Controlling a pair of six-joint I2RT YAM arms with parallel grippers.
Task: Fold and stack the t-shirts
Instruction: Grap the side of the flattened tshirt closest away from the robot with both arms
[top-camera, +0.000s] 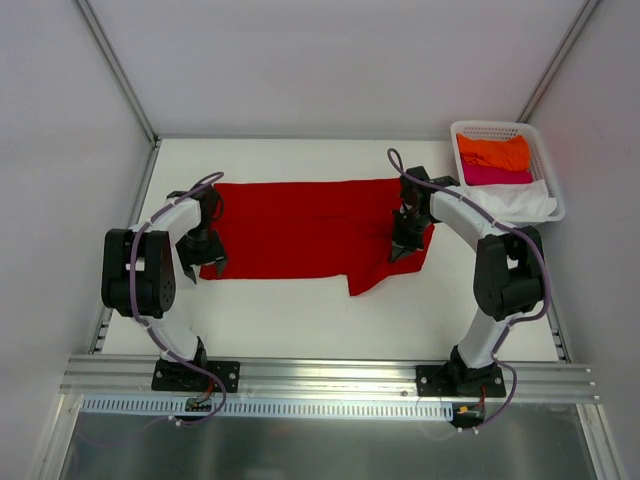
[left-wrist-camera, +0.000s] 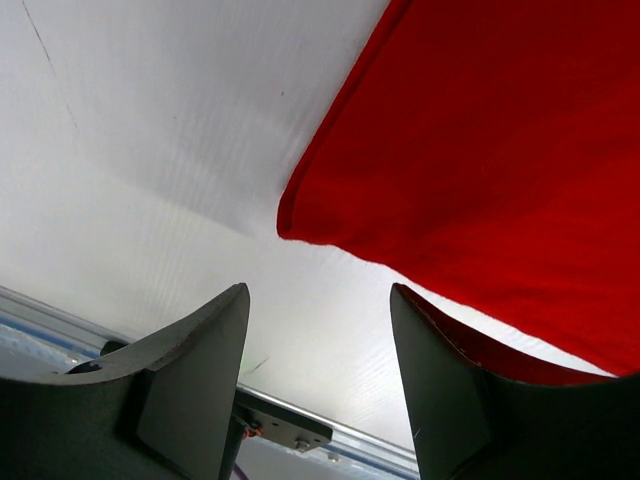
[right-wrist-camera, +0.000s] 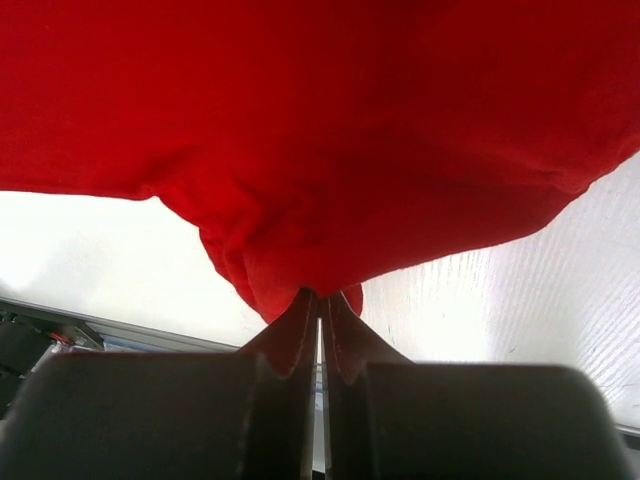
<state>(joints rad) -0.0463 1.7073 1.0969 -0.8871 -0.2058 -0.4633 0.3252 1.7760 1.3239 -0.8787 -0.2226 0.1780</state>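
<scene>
Top view looks down; wrist views, seemingly close, share red t-shirt (top-camera: 300, 230)

A deep red t-shirt (top-camera: 300, 225) lies spread flat across the middle of the counter (top-camera: 300, 310), its near right corner bunched into a flap. An orange t-shirt (top-camera: 492, 152), a magenta t-shirt (top-camera: 495, 176) and a white t-shirt (top-camera: 515, 203) lie side by side in the basket (top-camera: 490, 125), far right.

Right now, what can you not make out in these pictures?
- Top view: the orange t-shirt hides whatever lies under it in the basket.
- Right wrist: the red t-shirt is cut off by three frame edges.
- Left wrist: the left gripper hides part of the shirt's near edge.
</scene>
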